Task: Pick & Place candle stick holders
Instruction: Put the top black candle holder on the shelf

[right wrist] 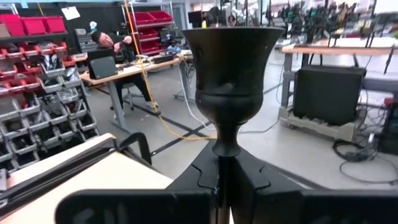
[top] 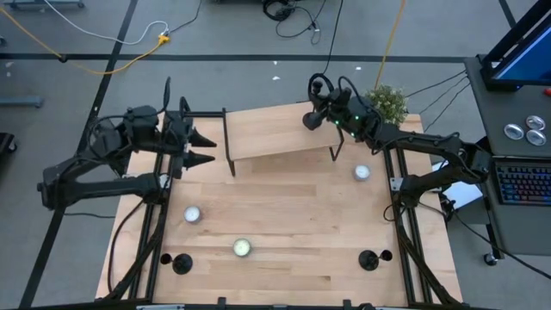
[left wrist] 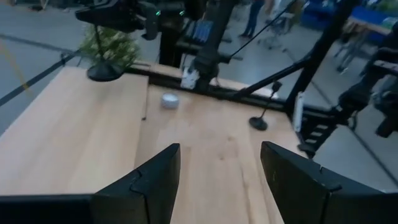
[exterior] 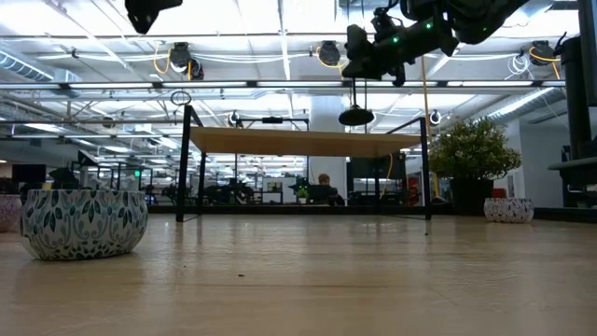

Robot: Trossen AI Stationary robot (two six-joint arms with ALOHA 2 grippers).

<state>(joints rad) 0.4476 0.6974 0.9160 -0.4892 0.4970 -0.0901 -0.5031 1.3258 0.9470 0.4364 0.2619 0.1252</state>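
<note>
held candle stick holder (right wrist: 230, 81): stem upright, hanging over the raised shelf (top: 275, 131) | right end effector (right wrist: 224, 177): clamped on its stem | left end effector (left wrist: 217, 177): fingers apart, idle left of shelf | two more holders (top: 182, 263) (top: 368, 259) at the surface's (top: 301, 207) near edge | room: open workshop

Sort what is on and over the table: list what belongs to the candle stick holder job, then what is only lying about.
Job:
- black candle stick holder clamped by its stem in the right gripper, above the raised wooden shelf
- two black candle stick holders standing at the table's near edge

Lying about:
- three round candles in patterned jars
- small green potted plant
</note>
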